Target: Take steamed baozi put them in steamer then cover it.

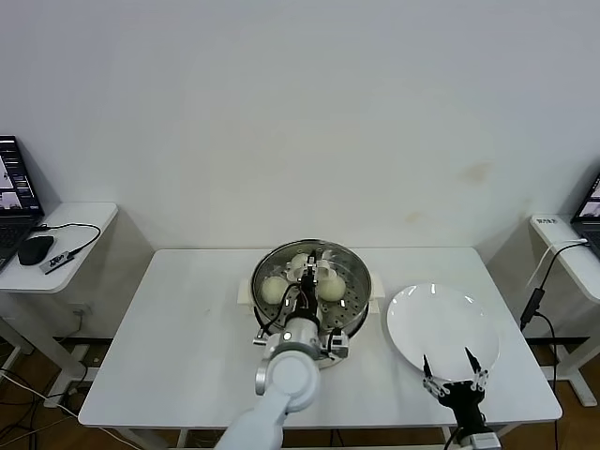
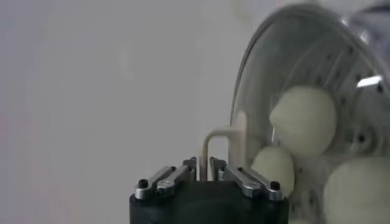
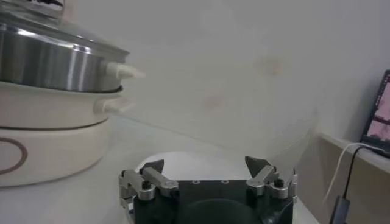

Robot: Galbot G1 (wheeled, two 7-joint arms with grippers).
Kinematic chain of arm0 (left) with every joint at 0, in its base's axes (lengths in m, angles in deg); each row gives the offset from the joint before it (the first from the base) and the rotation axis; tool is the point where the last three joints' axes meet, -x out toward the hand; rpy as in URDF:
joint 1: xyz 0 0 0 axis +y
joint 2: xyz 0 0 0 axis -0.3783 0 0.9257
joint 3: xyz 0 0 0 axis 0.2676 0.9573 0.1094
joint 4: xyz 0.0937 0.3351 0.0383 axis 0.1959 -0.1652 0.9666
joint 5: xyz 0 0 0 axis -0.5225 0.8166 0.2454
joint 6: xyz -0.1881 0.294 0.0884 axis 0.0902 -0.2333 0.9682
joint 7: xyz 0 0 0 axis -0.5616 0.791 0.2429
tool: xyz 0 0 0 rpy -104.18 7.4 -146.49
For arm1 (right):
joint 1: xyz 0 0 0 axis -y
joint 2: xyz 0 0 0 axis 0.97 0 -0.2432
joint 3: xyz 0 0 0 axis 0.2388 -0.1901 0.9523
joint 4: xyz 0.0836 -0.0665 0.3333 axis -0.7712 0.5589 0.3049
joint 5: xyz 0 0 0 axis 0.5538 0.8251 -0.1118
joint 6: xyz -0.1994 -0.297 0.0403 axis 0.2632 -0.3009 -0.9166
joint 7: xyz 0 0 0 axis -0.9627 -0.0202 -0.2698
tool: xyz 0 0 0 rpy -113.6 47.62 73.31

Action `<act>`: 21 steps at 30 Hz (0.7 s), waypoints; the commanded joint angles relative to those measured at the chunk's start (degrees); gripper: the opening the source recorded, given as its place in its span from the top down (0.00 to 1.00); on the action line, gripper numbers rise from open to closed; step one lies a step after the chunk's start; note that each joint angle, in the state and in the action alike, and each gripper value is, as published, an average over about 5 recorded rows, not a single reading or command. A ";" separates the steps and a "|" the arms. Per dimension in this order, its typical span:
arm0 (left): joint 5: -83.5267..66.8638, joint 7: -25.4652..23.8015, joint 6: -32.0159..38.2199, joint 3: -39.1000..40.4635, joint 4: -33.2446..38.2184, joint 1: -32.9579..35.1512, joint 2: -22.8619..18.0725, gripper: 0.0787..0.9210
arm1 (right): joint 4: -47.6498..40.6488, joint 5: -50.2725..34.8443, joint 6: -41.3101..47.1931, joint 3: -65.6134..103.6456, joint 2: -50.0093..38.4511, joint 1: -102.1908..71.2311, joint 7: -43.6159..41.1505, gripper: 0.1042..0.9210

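The steamer (image 1: 356, 302) stands mid-table on its cream-white base (image 3: 49, 140). The clear glass cover (image 1: 352, 272) lies on the pot's rim. Through the glass I see cream-white baozi (image 1: 273, 290) inside, three of them plain in the left wrist view (image 2: 303, 120). My left gripper (image 1: 307, 275) is above the pot's centre, opening around the cover's cream-white bar handle (image 2: 216, 137). My right gripper (image 1: 453, 370) is open and empty, low over the near edge of the white plate. The steamer's steel wall shows in the right wrist view (image 3: 55, 61).
An empty flat white plate (image 1: 441, 323) lies right of the steamer. A side table with a laptop (image 1: 14, 202) and mouse (image 1: 36, 248) stands at the left. Another side table with a cable (image 1: 544, 281) stands at the right.
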 commanded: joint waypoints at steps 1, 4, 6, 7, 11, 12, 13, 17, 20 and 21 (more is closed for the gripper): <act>-1.73 -0.24 0.09 0.15 8.50 3.17 4.24 0.52 | 0.26 0.26 0.02 0.06 0.15 -0.32 -0.01 0.12; -3.16 -0.28 0.22 0.00 12.47 5.41 7.17 0.42 | 0.35 0.41 -0.02 0.19 0.26 -0.51 0.01 0.12; -4.80 -0.08 0.44 -0.40 15.65 7.30 9.19 0.36 | 0.45 0.49 -0.05 0.21 0.31 -0.67 0.02 0.12; -5.90 0.08 0.59 -0.71 17.43 8.34 10.15 0.31 | 0.48 0.51 -0.07 0.20 0.30 -0.75 0.03 0.12; -12.44 1.98 1.35 -2.76 26.06 13.50 13.95 0.18 | 0.55 0.51 -0.15 0.21 0.10 -1.06 0.04 0.12; -14.60 2.82 1.58 -3.84 28.30 15.08 14.68 0.16 | 0.58 0.47 -0.19 0.22 -0.02 -1.14 0.04 0.12; -16.94 3.96 2.05 -5.19 30.34 17.03 15.23 0.14 | 0.62 0.38 -0.24 0.22 -0.18 -1.23 0.05 0.12; -32.10 12.61 7.47 -13.92 35.37 28.66 15.88 0.12 | 0.62 -0.37 -0.62 0.14 -0.97 -1.51 0.03 0.12; -54.44 20.48 18.64 -25.11 34.37 36.17 15.98 0.12 | 0.42 -0.83 -0.66 -0.26 -1.01 -1.49 -0.01 0.12; -62.54 22.73 22.16 -29.09 33.48 37.92 15.80 0.12 | 0.37 -0.93 -0.67 -0.46 -0.98 -1.51 -0.03 0.12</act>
